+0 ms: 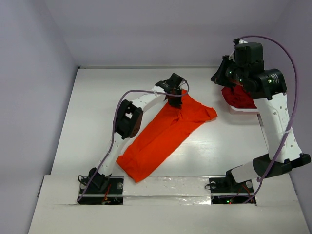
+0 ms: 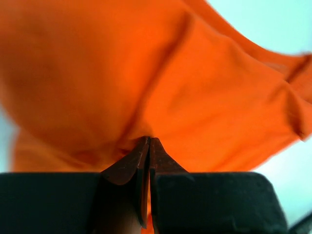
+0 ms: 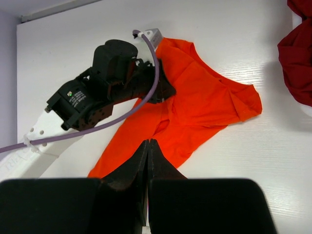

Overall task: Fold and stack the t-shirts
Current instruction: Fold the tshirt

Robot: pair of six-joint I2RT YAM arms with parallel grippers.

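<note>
Top view: the orange t-shirt (image 1: pixel 161 136) lies diagonally across mid-frame, lower left to upper right. It's bunched at its upper end, where the left gripper (image 1: pixel 175 99) is just above it. The dark red t-shirts (image 1: pixel 238 97) are piled in a white basket (image 1: pixel 245 111) at upper right.

Left wrist: jaws shut on nothing, just above the orange cloth.

Right wrist: the right gripper (image 3: pixel 147 142) is closed on nothing, with the orange t-shirt mid-frame beyond it.
</note>
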